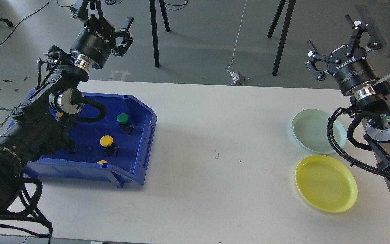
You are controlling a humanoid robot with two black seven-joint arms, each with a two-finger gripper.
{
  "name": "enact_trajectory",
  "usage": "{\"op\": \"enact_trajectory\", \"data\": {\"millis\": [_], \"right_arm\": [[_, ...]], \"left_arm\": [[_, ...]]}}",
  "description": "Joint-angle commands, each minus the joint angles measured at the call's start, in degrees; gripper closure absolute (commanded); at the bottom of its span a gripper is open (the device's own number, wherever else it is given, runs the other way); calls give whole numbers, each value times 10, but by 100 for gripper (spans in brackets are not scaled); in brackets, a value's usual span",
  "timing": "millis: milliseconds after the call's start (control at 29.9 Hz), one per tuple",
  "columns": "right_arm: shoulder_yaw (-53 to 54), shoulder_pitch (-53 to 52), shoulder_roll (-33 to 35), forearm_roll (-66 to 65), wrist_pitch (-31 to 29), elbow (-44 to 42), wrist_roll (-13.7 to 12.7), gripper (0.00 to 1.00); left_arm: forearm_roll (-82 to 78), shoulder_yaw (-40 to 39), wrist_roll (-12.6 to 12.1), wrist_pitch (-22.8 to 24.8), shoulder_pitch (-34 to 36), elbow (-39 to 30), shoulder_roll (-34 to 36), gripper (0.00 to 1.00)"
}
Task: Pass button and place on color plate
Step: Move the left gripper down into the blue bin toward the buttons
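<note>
Left tool (108, 15): raised at 11 o'clock of the view, above and behind the bin, fingers spread, nothing between them.
Right tool (344, 42): raised at 2 o'clock, fingers spread wide, empty.
Bin (137, 159): blue, on counter (215, 152) at 9 o'clock, open front facing 3 o'clock; left arm covers its left part.
Green button (123, 118): in bin toward back right, upright, clear of walls.
Yellow button (107, 141): mid bin, just at 7 o'clock of the green one, apart from it.
More yellow caps: one at near wall (102, 162), one half hidden by arm (59, 114); can't tell how they sit.
Green plate (303, 130): pale, at 3 o'clock, partly behind right arm cable.
Yellow plate (325, 183): at 4 o'clock, just beside green plate, empty.
Step, my read: pick not begun; left tool must fetch a button first.
How to do it well: come straight down over one cap, fingers either side of the black base, avoid nudging its neighbour. Lift clear of bin wall, meet right tool mid counter, let go only once right tool has pinched. Match cap colour to plate.
</note>
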State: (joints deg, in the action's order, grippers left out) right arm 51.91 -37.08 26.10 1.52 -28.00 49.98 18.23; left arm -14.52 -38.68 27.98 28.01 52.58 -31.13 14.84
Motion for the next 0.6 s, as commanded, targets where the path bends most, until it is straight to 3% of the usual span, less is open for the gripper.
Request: {"op": "enact_trajectory", "data": {"millis": [0,301,368,569], "right_arm": [[0,4,0,1,0,-4,1,1],[1,10,6,4,0,-2,2,1],[1,7,2,4,0,-3,3,1],[15,4,-1,4,0,-1,3,1]], "left_arm": [[2,-4,0,0,-6,0,0,0],[48,-44,0,0,-9,6,26,0],[63,-62,0,0,-42,-7,26,0],[63,-132,0,0,-105,-137,57,0]]}}
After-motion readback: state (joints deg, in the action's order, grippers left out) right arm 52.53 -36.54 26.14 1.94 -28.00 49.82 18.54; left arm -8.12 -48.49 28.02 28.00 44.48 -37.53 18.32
